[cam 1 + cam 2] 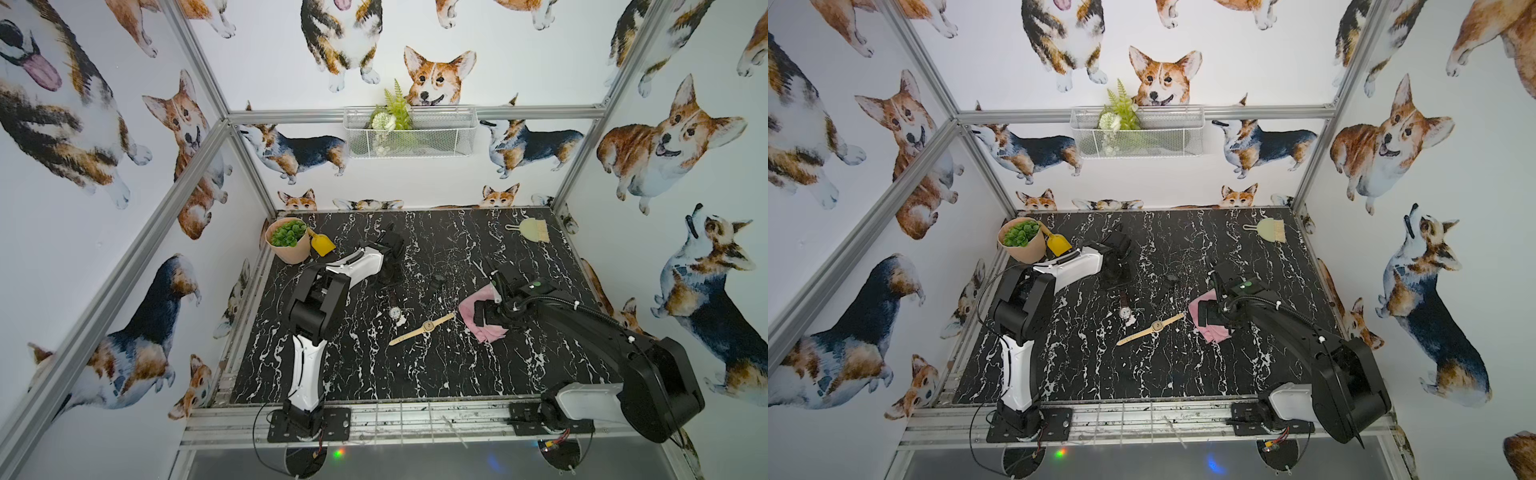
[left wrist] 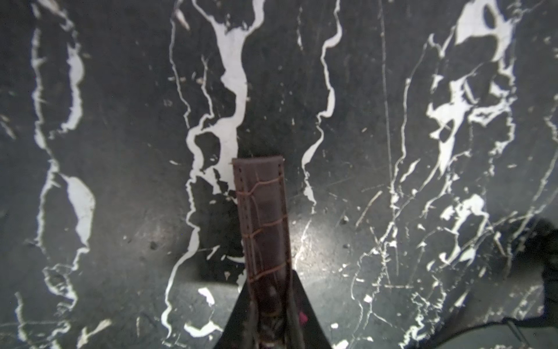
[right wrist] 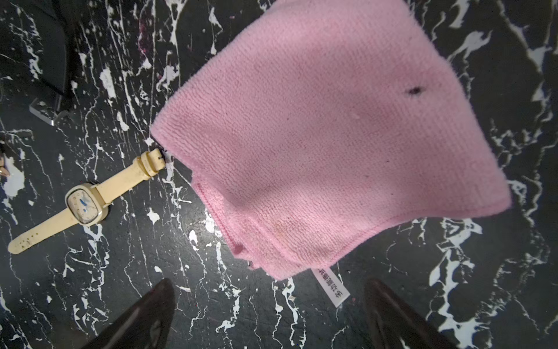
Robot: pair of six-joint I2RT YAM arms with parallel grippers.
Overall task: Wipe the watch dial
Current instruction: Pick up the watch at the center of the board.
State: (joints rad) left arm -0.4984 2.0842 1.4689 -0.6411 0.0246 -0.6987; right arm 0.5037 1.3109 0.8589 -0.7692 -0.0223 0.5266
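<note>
The left fingers pinch the brown leather strap of the round-dial watch, pinning it mid-counter. The right fingers hang spread above the pink cloth, not gripping it. Judging by that, no wiping is done: cloth pickup and the wipe are left. A cream watch lies between dial and cloth, with a black watch nearby.

a broad bare strip of the black marble worktop is left along its near edge, and another at the middle of the far edge. the far left corner is blocked by a plant pot and yellow scoop, the far right by a brush. the centre is cluttered by a brown-strapped watch, a cream watch and a black watch; a pink cloth is spread toward the right edge.
</note>
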